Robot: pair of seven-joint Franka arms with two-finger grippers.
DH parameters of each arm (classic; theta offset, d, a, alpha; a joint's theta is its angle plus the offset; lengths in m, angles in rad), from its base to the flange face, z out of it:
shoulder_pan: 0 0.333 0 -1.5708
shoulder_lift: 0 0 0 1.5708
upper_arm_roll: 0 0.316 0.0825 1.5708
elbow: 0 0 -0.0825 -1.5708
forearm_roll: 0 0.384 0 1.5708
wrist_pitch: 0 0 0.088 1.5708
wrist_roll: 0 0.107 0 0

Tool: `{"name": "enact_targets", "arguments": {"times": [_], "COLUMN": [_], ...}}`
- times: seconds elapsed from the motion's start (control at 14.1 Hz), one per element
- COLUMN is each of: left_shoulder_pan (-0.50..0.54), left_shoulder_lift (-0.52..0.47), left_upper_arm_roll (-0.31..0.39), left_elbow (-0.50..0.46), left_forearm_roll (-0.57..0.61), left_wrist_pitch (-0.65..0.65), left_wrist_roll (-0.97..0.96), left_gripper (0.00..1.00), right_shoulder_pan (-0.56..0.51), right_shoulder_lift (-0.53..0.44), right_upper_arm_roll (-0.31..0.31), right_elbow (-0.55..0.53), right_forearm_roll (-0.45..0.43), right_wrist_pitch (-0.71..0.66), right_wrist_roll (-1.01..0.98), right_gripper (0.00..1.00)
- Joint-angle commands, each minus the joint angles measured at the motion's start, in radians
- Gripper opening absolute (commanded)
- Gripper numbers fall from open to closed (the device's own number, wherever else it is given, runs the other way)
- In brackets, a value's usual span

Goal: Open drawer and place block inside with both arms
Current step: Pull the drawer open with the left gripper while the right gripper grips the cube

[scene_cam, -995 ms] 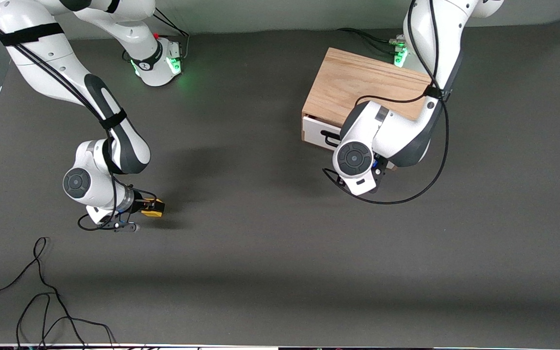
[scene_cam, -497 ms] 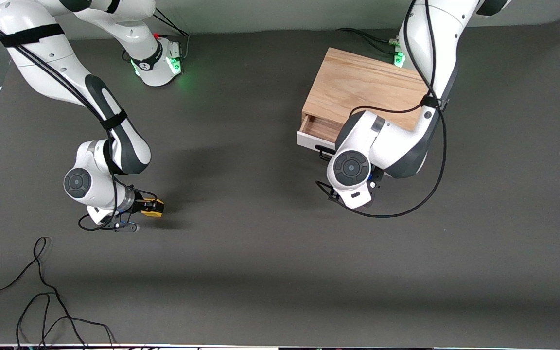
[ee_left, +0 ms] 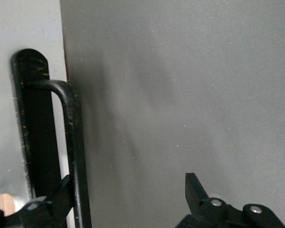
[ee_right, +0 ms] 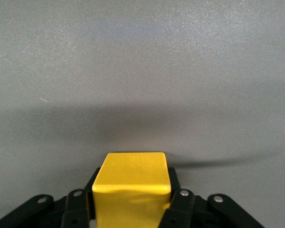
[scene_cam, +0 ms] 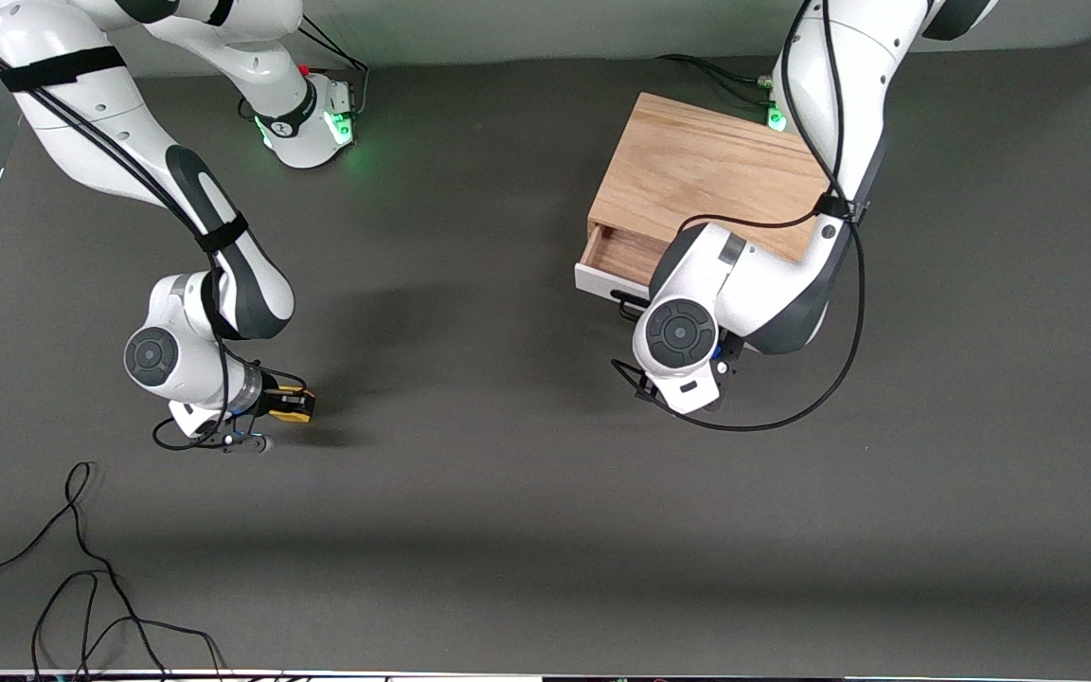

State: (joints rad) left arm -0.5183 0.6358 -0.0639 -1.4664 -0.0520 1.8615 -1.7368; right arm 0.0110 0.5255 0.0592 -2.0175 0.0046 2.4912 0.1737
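Note:
The light oak box (scene_cam: pixel 706 170) stands toward the left arm's end of the table. Its drawer (scene_cam: pixel 623 250) is pulled partly out, showing a strip of wood floor and the white front panel (scene_cam: pixel 595 278). In the left wrist view my left gripper (ee_left: pixel 128 192) is open, with one finger (ee_left: pixel 61 192) tucked between the black wire handle (ee_left: pixel 73 137) and the panel, and the other finger (ee_left: pixel 194 187) well clear. In the front view that hand is hidden under its wrist (scene_cam: pixel 683 336). My right gripper (scene_cam: pixel 290 403) is shut on the yellow block (ee_right: pixel 132 183), held low over bare table toward the right arm's end.
Loose black cables (scene_cam: pixel 81 587) lie on the mat at the near corner toward the right arm's end. The left arm's black cable loops (scene_cam: pixel 792 407) hang beside its wrist. The arm bases (scene_cam: pixel 313 123) with green lights stand along the table's back edge.
The drawer has slid out from nearly closed to partly open, with the left hand moving toward the front camera. The right gripper holds the block almost where it was.

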Motion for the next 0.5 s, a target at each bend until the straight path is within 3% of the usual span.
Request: {"name": "enact_targets", "arguments": {"times": [0.0,0.43], "left_shoulder_pan": [-0.008,-0.008], "left_shoulder_lift": [0.062,0.062], "left_upper_arm_roll": [0.004,0.006], "left_elbow": [0.083,0.098], "left_forearm_roll": [0.038,0.047], "left_wrist_pitch": [0.12,0.222], "left_wrist_roll": [0.003,-0.004], "left_gripper": [1.0,1.0], "right_shoulder_pan": [0.006,0.01], "right_shoulder_lift": [-0.009,-0.024], "right_upper_arm_roll": [-0.002,-0.002], "right_elbow": [-0.009,-0.006], "right_forearm_roll": [0.006,0.006], "right_wrist_pitch": [0.012,0.002], "right_wrist_roll": [0.007,0.016], "right_gripper": [0.47,0.42]}}
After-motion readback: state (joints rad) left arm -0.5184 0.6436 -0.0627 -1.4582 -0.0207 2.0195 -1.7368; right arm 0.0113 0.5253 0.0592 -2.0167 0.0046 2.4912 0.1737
